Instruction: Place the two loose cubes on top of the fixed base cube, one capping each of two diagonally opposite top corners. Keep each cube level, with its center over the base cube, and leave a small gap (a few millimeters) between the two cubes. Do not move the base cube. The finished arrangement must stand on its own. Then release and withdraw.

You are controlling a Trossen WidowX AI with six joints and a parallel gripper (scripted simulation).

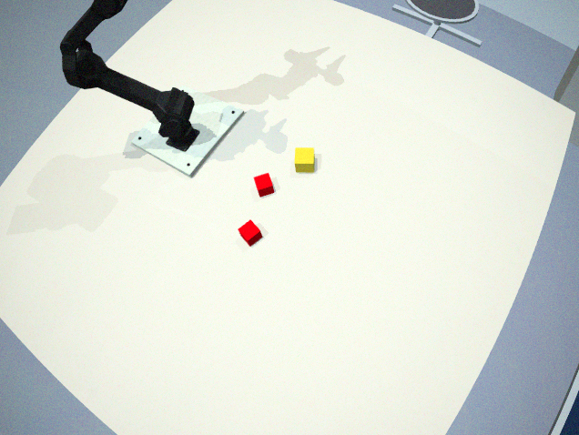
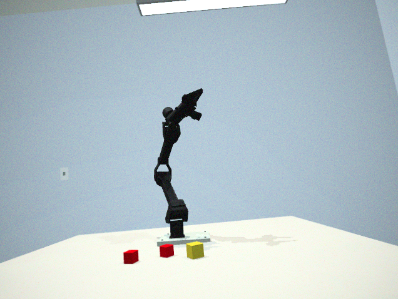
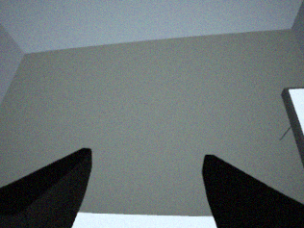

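Note:
A yellow base cube (image 1: 304, 158) (image 2: 194, 249) stands on the white table (image 1: 327, 289) (image 2: 289, 263). Two red cubes lie loose on the table apart from it: one red cube (image 1: 263, 184) (image 2: 166, 250) close to the yellow cube, the other red cube (image 1: 249, 232) (image 2: 131, 256) farther out. My gripper (image 2: 196, 95) (image 3: 148, 160) is raised high above the arm's base, pointing up and away from the cubes. Its fingers stand apart with nothing between them; the wrist view shows only ceiling and wall. In the top view the gripper is out of frame.
The arm's grey mounting plate (image 1: 206, 149) (image 2: 196, 238) sits near the cubes. A ceiling light (image 2: 209, 4) (image 3: 295, 114) shows overhead. A round stand (image 1: 440, 11) lies beyond the table's far edge.

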